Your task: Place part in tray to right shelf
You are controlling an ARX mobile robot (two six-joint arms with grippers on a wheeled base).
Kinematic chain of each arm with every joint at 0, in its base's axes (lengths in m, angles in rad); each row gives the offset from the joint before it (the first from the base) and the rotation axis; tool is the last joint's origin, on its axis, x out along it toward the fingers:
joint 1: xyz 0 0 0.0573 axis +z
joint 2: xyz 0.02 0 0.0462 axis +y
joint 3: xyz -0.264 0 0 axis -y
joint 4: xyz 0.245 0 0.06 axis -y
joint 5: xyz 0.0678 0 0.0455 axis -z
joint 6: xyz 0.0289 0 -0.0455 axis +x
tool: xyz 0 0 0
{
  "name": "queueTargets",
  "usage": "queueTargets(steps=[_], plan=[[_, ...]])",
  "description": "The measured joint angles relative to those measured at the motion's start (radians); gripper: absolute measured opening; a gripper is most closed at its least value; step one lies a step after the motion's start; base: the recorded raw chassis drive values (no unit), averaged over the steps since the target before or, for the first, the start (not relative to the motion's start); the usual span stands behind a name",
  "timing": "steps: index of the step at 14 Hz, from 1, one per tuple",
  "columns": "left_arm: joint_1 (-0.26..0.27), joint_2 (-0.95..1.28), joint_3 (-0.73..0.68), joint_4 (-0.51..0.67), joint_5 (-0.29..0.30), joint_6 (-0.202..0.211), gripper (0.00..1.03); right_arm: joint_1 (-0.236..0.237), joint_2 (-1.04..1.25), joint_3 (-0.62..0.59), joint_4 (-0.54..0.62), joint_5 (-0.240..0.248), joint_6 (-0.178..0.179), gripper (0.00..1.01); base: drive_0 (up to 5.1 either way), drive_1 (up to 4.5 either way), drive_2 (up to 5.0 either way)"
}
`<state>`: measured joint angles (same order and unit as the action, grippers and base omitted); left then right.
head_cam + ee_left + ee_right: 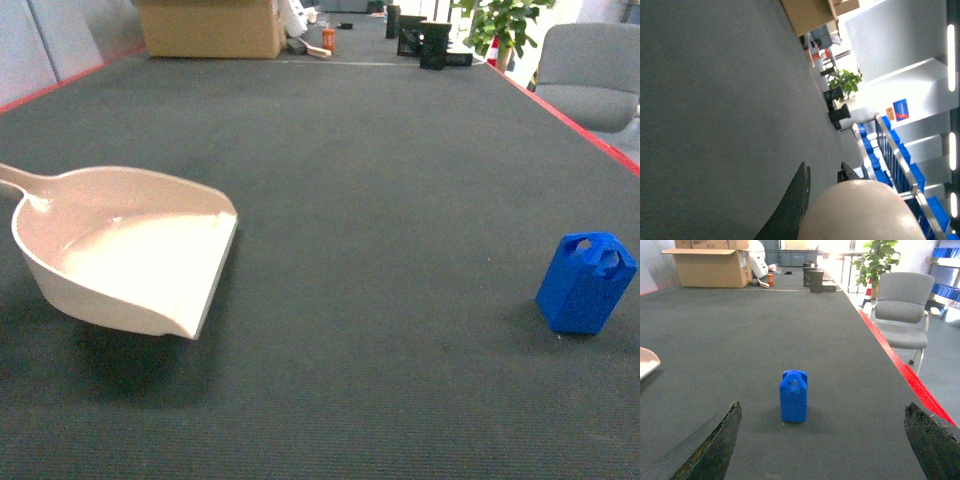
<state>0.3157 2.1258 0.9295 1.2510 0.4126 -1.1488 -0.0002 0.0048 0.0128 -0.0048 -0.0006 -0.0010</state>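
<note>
At the far end of the dark mat stand a cardboard box, an orange bottle and some black containers, with a green plant behind them and a grey chair past the red edge on the right. All of these are well apart from the task's things, and nothing lies between the tray and the part. The tray is on the left of the mat in the head view, its open lip turned to the right and its handle going out of the picture at the left. The part stands upright on the right of the mat, well apart from the tray. In the right wrist view the part stands on the mat ahead of the right gripper, whose two dark fingers are spread wide at the picture's lower corners, touching nothing. In the left wrist view the left gripper is tilted, its fingers close around the beige handle of the tray; whether they grip it firmly I cannot tell. Blue crates on a steel rack show in the background of that view.
</note>
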Motion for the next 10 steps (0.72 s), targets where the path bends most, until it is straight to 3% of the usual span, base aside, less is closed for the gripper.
queueTargets(steps=[6, 10], plan=[[-0.052, -0.131, -0.068, 0.037, 0.012, -0.031, 0.14, 0.000, 0.000, 0.000, 0.000, 0.000, 0.000, 0.98, 0.0, 0.00, 0.0], [-0.176, -0.206, -0.145, 0.033, 0.012, -0.076, 0.13, 0.000, 0.000, 0.000, 0.001, 0.000, 0.000, 0.98, 0.0, 0.00, 0.0]])
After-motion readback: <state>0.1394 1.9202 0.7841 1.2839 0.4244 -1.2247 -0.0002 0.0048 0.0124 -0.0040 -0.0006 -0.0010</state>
